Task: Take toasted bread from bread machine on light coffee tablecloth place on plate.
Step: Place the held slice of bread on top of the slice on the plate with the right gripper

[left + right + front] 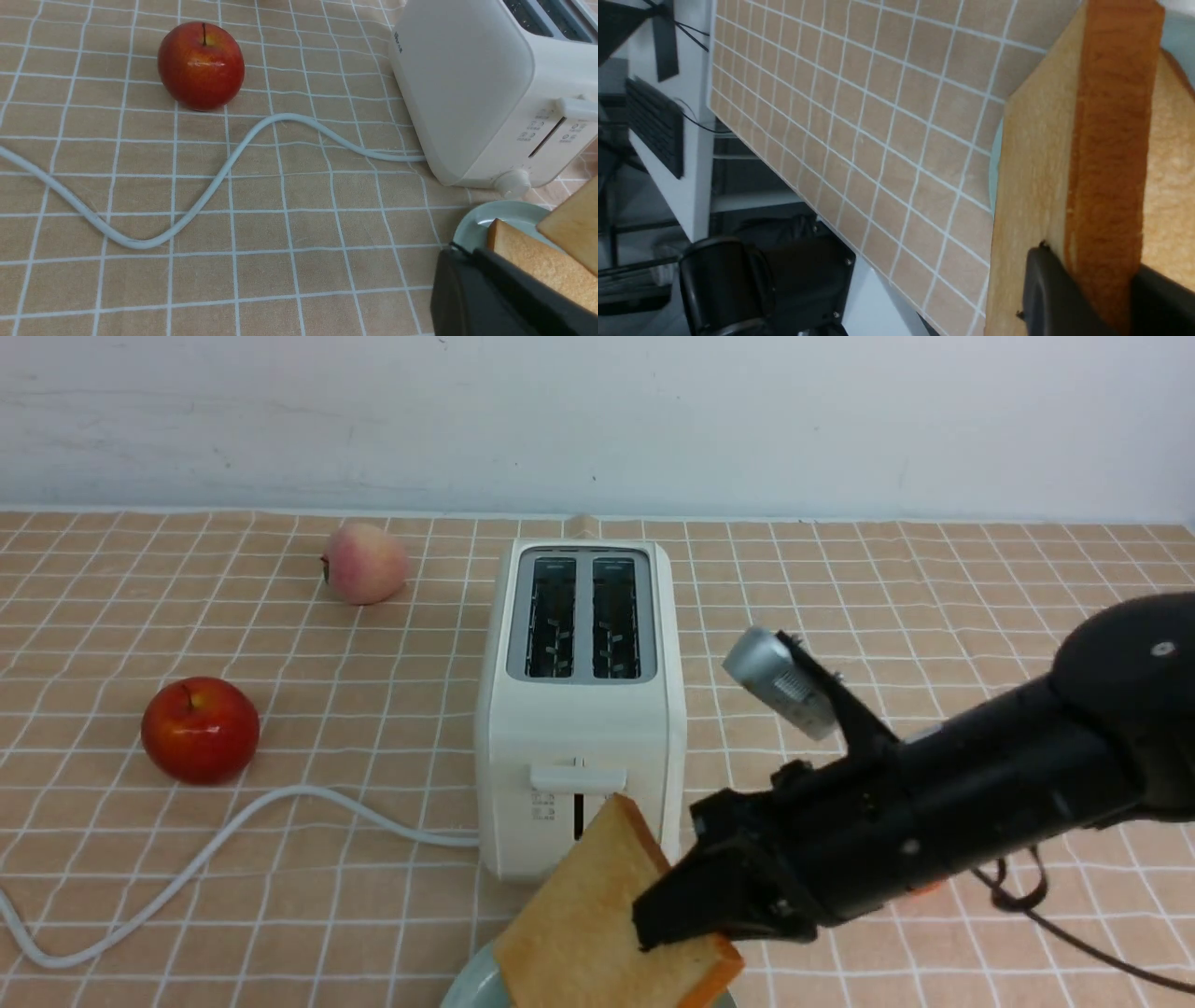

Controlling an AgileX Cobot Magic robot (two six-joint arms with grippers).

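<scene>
1. Front view: the right gripper point(672, 915) reaches in from the right. Its black fingers pinch the held toast slice point(583, 915), which is tilted just above the plate point(471, 987) at the near edge of the light coffee tablecloth point(934, 579). The bread machine point(579, 737) stands just behind the plate with both slots empty. Its power cord point(233, 831) snakes off to the left. A red apple point(201, 728) and a pink apple point(366, 563) sit well to the left.
2. Left wrist view: a second toast slice point(532, 263) lies on the mint-green plate, near the bread machine's knob point(514, 182), with the held toast slice above it. Only a dark part of the left gripper point(490, 298) shows beside the plate. Its fingers are pressed together.
3. Right wrist view: two black fingers point(1048, 289) clamp the held toast slice across its thickness, with the orange-brown crust facing the camera. The second toast slice and a sliver of plate lie beyond it.
</scene>
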